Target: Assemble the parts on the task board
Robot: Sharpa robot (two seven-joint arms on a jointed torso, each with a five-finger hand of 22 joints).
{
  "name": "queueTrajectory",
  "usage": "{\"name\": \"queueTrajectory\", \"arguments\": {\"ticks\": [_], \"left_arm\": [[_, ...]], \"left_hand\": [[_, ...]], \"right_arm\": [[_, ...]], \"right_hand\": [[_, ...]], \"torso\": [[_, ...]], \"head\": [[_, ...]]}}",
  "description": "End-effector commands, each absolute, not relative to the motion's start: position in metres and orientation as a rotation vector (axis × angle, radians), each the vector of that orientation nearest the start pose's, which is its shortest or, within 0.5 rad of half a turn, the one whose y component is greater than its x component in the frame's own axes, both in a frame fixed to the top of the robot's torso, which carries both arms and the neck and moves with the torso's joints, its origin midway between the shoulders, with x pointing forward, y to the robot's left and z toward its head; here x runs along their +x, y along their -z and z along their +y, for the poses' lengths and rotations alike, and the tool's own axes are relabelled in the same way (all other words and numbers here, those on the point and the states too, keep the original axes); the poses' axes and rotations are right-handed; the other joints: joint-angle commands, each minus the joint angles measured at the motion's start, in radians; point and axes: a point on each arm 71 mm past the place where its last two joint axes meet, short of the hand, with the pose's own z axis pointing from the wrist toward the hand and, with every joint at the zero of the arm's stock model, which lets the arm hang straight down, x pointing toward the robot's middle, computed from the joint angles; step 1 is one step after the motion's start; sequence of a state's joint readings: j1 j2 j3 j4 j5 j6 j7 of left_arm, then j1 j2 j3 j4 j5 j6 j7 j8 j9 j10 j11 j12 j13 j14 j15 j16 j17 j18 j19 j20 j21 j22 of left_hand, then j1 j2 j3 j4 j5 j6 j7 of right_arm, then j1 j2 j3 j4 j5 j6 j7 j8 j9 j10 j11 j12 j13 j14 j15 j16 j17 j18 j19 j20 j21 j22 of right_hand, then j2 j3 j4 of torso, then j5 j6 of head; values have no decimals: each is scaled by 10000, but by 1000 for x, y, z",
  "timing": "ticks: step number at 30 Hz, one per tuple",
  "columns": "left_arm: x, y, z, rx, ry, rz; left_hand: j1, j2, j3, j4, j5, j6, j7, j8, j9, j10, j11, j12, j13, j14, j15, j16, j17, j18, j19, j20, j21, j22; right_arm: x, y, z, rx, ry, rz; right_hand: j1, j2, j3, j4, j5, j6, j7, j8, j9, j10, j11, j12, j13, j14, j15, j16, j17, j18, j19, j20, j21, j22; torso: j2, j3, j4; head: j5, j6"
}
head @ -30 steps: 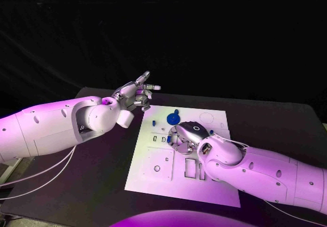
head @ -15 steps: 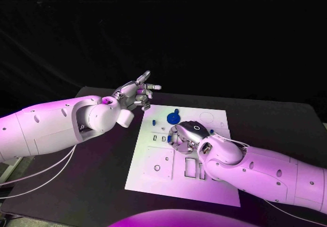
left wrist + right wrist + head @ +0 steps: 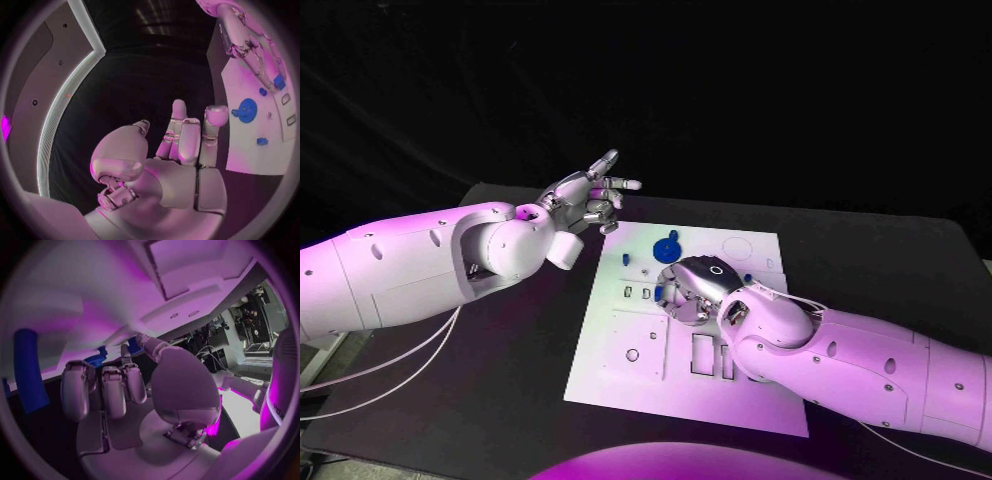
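The left hand (image 3: 589,198) hangs raised beyond the far left corner of the task board (image 3: 646,370), its fingers (image 3: 179,131) spread apart and pointing up and away with nothing between them; in the left wrist view the palm is bare and the board lies well off past the fingertips. The right hand (image 3: 692,290) hovers over the middle of the board, knuckles up, its fingers (image 3: 103,390) curled in close together above the white surface; whether they clamp a part underneath cannot be told, as the hand itself covers the spot. A round blue part (image 3: 668,247) with a small knob sits on the board just beyond the right hand's fingers, toward the far edge, and a small blue part (image 3: 626,258) stands a little to the side of it, between the two hands (nearer the right one). Another small blue part (image 3: 750,279) shows at the wrist side of the right hand. In the right wrist view a long blue bar (image 3: 30,371) stands just beside the outermost finger, and a bit of toothed blue part (image 3: 95,359) peeks out right above the fingertips. The board rests flat on the black bench (image 3: 488,330), with rectangular slots (image 3: 704,355) on its near half, beside the right forearm
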State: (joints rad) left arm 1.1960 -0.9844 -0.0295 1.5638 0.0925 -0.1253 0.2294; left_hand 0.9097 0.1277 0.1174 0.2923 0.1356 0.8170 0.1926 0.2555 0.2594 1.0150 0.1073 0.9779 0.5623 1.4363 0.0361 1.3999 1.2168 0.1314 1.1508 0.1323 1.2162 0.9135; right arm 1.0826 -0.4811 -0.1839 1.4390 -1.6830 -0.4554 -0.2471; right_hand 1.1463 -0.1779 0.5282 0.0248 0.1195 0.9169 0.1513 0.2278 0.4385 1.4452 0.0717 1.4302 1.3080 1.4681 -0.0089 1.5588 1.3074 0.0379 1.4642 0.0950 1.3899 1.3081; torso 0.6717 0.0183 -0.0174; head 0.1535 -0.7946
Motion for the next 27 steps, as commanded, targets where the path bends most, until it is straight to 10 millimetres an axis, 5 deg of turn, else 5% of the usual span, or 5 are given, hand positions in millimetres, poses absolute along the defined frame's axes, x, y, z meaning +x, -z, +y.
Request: {"name": "queueTrajectory", "arguments": {"ticks": [1,14,18,27], "left_arm": [[475,181,256,-12810,15961,15728],[475,182,256,-12803,15958,15746],[475,182,256,-12805,15954,15746],[476,182,256,-12697,15916,15785]], "left_hand": [[82,-12,-66,21,15,-22,-10,-27,-8,-68,2,-62,-15,49,-7,65,9,20,87,16,51,12],[98,-8,-87,21,13,-24,-9,-26,-12,-69,3,-64,-27,56,-6,75,14,14,115,16,71,43],[98,-8,-87,21,13,-24,-9,-26,-12,-69,3,-64,-27,56,-6,75,14,14,115,16,71,43],[107,-7,-99,20,12,-26,-9,-25,-13,-69,4,-65,-33,77,-6,102,65,8,139,16,88,74]], "right_arm": [[427,272,-43,-4034,-7402,16513],[427,272,-43,-3968,-7412,16447],[427,271,-43,-3900,-7386,16417],[424,267,-48,-3617,-7570,16081]], "right_hand": [[-11,-73,-50,3,-40,-80,24,-59,-13,-80,-10,-61,1138,911,78,-55,2132,65,69,82,-37,1748],[-52,-122,-146,65,-73,-254,70,-158,-63,-192,31,-174,1030,884,112,-97,2023,83,27,109,-127,1712],[-82,-176,-376,196,-488,-705,188,-381,-161,-356,139,-314,896,869,201,-125,1965,104,-23,180,-248,1668],[-85,-307,-1060,495,-222,-1073,298,-500,-200,-668,248,-569,608,849,297,-158,1890,125,-60,278,-363,1638]], "torso": [[7,1,0],[5,-2,4],[-1,4,-3],[-7,2,2]], "head": [[4,-4],[12,-20],[15,-20],[22,-22]]}}
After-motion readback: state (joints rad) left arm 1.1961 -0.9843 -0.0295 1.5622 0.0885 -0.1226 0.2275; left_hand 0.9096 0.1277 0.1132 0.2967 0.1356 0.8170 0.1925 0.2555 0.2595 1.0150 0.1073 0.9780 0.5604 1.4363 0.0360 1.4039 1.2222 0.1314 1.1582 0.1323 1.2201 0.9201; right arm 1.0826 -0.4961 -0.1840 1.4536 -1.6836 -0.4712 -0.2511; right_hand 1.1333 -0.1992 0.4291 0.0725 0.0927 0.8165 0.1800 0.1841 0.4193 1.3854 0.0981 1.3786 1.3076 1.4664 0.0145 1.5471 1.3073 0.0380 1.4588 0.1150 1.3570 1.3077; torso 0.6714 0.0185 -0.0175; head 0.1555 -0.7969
